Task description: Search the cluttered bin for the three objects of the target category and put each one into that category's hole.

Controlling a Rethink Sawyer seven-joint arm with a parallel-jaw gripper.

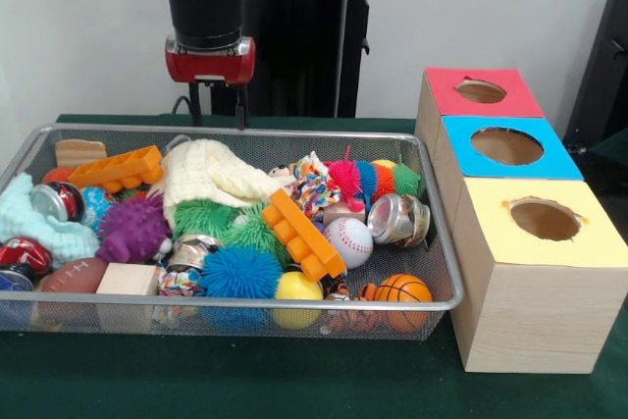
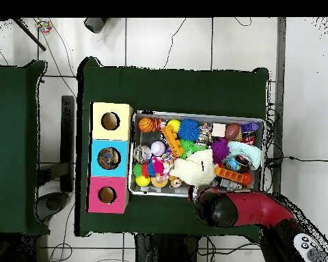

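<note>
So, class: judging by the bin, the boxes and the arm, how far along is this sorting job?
Done: something may lie in the blue box's hole in the overhead view; what it is cannot be told. In hand: nothing; the hand hangs over the bin's far rim. Left: the bin is full.

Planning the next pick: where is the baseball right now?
Front view: the baseball lies right of centre in the bin, between the orange block and a crushed can.
</note>
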